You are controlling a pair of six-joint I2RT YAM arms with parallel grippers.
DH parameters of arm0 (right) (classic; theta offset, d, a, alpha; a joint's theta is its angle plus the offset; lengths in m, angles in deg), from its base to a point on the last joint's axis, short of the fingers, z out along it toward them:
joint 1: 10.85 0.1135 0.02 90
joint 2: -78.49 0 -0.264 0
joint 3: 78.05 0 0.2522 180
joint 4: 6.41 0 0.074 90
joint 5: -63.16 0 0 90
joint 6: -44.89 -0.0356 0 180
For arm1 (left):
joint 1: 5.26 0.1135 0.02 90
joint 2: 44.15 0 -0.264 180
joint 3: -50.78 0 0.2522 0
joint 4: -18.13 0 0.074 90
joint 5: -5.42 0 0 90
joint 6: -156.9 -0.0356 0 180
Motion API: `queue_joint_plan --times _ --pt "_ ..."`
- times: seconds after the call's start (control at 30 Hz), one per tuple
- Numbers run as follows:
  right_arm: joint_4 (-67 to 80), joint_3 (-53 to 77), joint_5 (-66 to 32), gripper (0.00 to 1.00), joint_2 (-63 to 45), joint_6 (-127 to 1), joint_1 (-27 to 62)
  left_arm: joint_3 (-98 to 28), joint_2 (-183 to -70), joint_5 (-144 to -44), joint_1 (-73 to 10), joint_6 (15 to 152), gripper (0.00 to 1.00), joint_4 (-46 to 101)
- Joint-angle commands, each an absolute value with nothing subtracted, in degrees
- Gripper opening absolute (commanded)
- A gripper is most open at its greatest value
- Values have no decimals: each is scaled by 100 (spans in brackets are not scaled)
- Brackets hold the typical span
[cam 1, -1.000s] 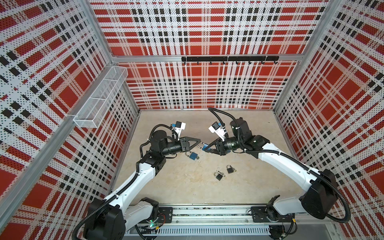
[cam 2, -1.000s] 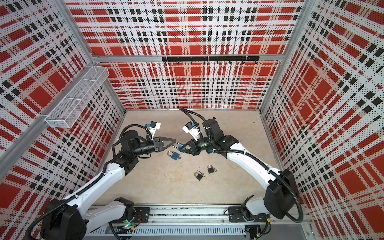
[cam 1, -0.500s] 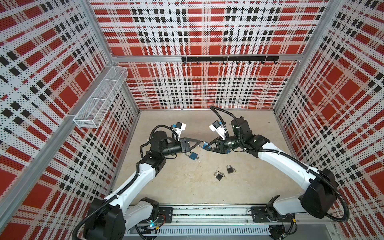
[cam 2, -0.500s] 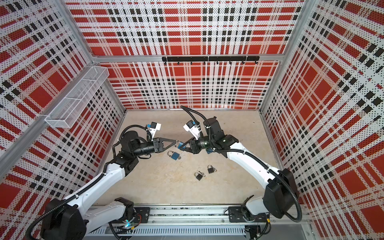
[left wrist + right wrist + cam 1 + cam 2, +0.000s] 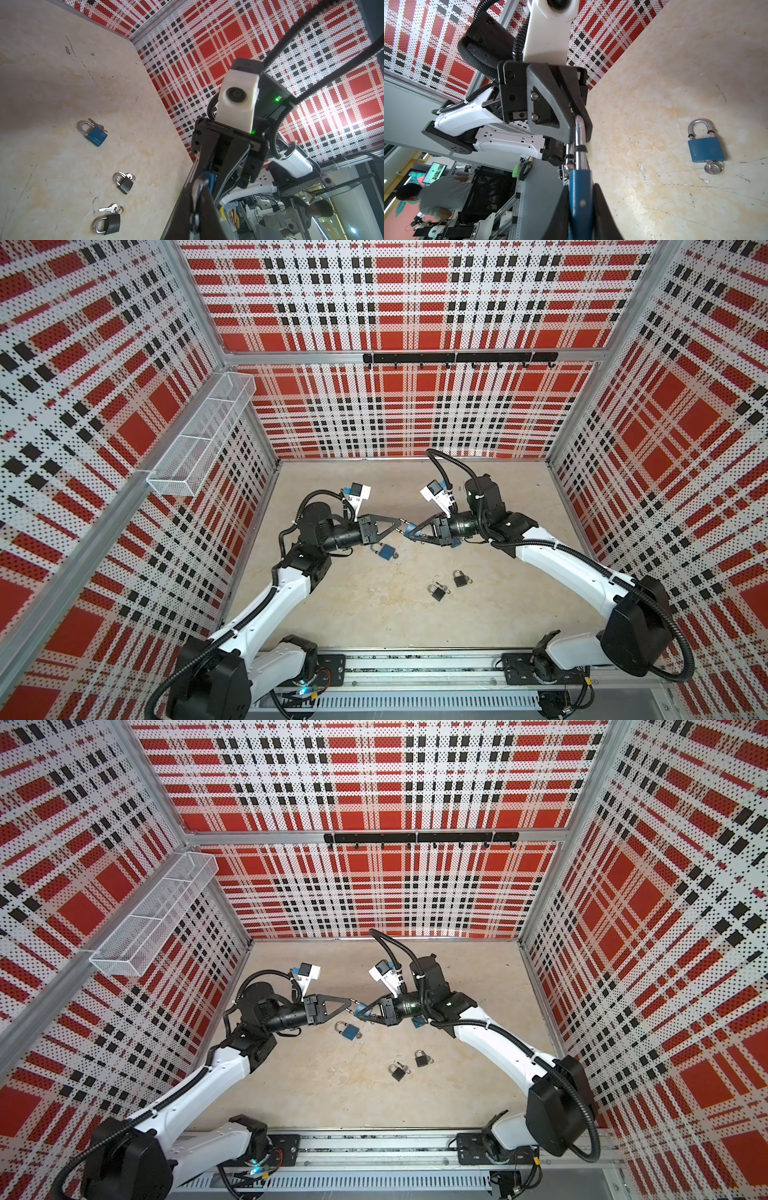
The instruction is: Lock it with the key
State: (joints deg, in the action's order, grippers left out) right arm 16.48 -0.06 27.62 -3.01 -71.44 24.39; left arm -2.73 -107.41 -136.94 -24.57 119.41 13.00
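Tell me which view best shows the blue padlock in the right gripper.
Right wrist view: the held padlock is close up, body in the right gripper, shackle in the left gripper. The left wrist view shows a blue sliver; both top views a speck.

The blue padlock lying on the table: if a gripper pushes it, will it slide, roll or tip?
The blue padlock lies flat, so it would probably slide, not roll or tip. Its metal body looks heavy for its size. The key at its bottom may snag.
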Motion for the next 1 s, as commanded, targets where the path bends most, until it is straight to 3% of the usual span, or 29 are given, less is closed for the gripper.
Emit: queue_joint_plan --times 0.0,0.97 --pt "534 49 3356 0 -171 -7505 2519 -113 -10857 -13411 -2451 11779 0 1443" --pt "-836 -109 3621 0 -326 -8534 2518 185 -10988 -13064 -2832 11691 0 1333"
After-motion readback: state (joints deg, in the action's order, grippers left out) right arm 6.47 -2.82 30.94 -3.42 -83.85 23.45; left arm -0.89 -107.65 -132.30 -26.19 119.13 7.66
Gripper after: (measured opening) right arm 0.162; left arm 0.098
